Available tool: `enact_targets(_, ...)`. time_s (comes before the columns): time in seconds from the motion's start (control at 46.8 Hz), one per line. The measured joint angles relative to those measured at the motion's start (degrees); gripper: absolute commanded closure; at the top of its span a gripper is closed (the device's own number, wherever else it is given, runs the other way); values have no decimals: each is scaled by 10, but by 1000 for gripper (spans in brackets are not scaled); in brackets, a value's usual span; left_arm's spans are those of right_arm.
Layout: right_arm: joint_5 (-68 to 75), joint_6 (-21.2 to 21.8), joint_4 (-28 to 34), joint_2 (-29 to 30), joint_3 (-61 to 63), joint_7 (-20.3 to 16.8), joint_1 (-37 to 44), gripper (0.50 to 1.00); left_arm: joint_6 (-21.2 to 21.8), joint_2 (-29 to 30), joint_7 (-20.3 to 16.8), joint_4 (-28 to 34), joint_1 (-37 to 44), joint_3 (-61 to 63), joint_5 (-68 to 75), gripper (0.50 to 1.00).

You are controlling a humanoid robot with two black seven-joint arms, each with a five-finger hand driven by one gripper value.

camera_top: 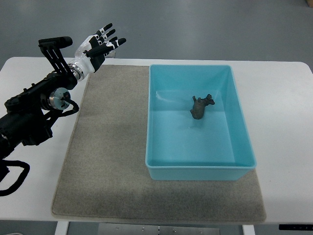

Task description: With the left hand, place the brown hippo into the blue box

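Observation:
A small brown hippo (pixel 200 106) lies on the floor of the blue box (pixel 161 169), toward the box's far middle. The box stands on the right part of a grey mat (pixel 110 147). My left hand (pixel 102 43) is at the far left corner of the mat, well away from the box, raised above the table edge. Its fingers are stretched out and spread, holding nothing. The left arm comes in from the lower left edge.
The mat lies on a white table (pixel 281 103) whose far edge runs just behind the box. The black arm links and cabling (pixel 34 110) cover the table's left side.

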Motion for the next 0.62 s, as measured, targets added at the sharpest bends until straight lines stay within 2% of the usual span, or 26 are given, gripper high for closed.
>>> enact_targets(0.62, 1, 3, 12, 0, 4, 0, -1, 564, 2, 0, -2, 2, 10, -34, 1, 501)
